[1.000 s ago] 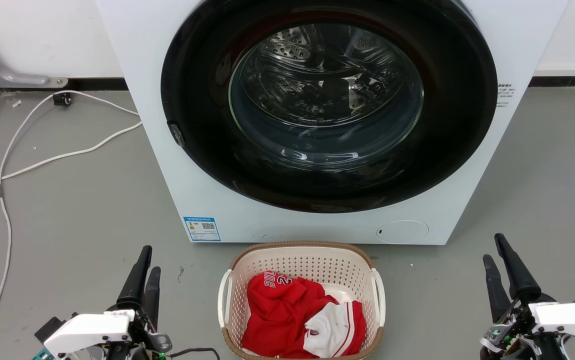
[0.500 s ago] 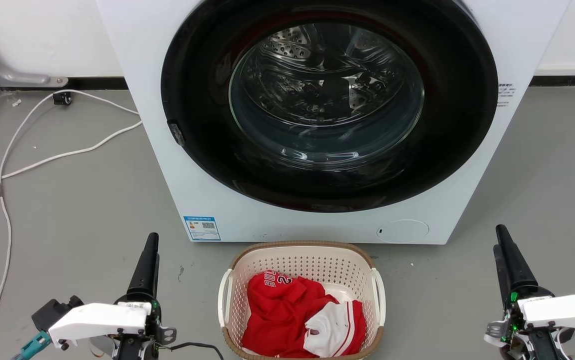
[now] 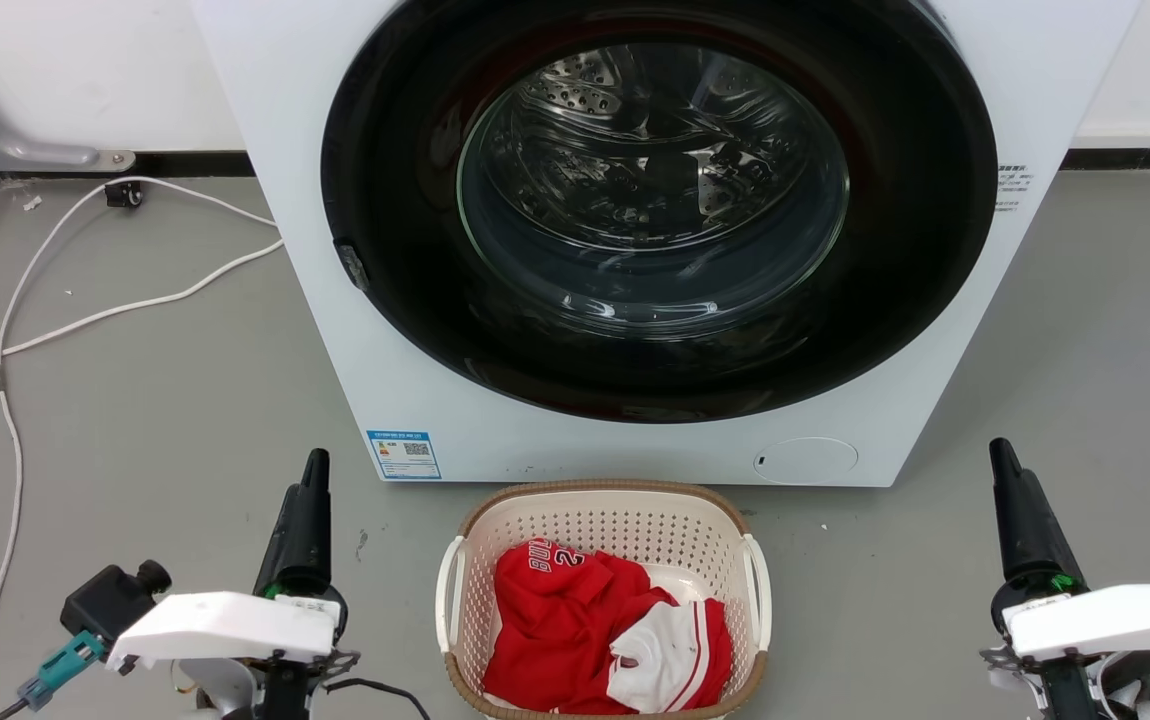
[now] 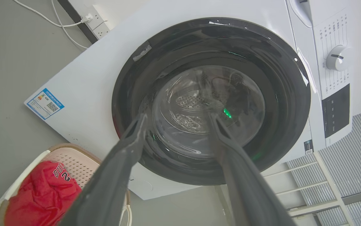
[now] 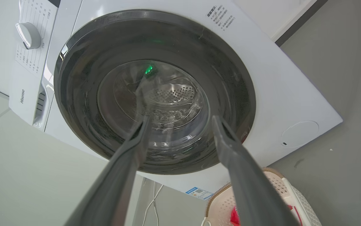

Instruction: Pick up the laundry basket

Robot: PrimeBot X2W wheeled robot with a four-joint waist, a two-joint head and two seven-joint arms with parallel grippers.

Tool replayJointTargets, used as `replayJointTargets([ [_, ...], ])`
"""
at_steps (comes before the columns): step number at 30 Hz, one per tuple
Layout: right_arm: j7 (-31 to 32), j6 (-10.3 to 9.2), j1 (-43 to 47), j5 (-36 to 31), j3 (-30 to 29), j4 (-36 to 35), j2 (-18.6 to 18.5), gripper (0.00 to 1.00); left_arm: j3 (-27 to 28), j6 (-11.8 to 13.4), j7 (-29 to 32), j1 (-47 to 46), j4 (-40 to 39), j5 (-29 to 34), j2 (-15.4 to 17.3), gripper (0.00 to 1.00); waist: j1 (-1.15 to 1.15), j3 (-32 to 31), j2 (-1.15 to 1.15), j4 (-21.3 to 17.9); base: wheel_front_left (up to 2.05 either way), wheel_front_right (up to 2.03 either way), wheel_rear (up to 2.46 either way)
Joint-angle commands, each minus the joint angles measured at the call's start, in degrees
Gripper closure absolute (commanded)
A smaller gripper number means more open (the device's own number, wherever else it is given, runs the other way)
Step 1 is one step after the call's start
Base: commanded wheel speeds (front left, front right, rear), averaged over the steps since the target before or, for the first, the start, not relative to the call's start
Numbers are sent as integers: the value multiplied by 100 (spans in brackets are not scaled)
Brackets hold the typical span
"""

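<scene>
The laundry basket (image 3: 600, 489) stands on the grey floor just in front of the washing machine, cream and perforated with a brown rim and white side handles. Red and white clothes (image 3: 575, 640) lie inside it. My left gripper (image 3: 315, 462) hangs to the basket's left, apart from it, fingers pointing at the machine. In the left wrist view the left gripper (image 4: 177, 117) is open and holds nothing, and the basket (image 4: 73, 155) shows at lower left. My right gripper (image 3: 1001, 450) is well to the basket's right. The right wrist view shows the right gripper (image 5: 180, 119) open and empty, with the basket (image 5: 279, 183) at the bottom right.
The white washing machine (image 3: 315, 300) with its round dark glass door (image 3: 655, 200) rises directly behind the basket. White cables (image 3: 7, 400) trail over the floor at the left. Bare grey floor (image 3: 865, 580) lies on both sides of the basket.
Both wrists have rolled, so each gripper's two fingers now line up edge-on in the head view. The left gripper has shifted slightly up and toward the basket. The basket has not moved.
</scene>
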Motion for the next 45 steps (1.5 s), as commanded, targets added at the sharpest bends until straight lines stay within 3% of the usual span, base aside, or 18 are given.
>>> replayJointTargets([
  [1,-79,1,-35,-367,-3,-146,-2,0,-42,13,-75,-162,-133,349,14,0,0,0,0,1,0,0,0],
  [14,-129,2,72,-1754,8,-380,10,0,-209,88,-307,-189,-128,1842,20,0,0,12,0,-4,0,0,0],
  [45,-30,1,312,-4065,78,-739,34,0,-504,238,-778,-295,164,4085,2,0,0,57,0,-10,0,0,0],
])
